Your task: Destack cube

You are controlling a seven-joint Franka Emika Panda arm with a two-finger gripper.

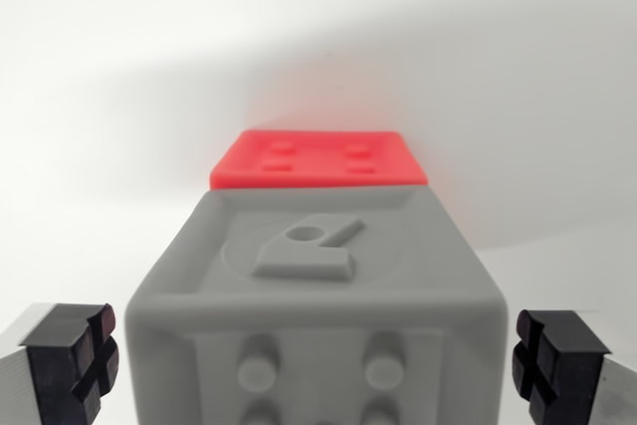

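gripper (318, 360): spread wide, holds nothing; both black finger pads visible at the bottom corners
left pad (75, 355): at the wrist view's left, apart from the cube's side, small gap
right pad (552, 355): at the wrist view's right, also clear of the cube
grey cube (318, 296): sits between the two pads, centred, close to camera; studs on near face, raised emblem on side face
red cube (318, 159): beyond the grey one, only a studded face shows; cannot tell if touching
surface (119, 97): plain white, shadow around the cubes
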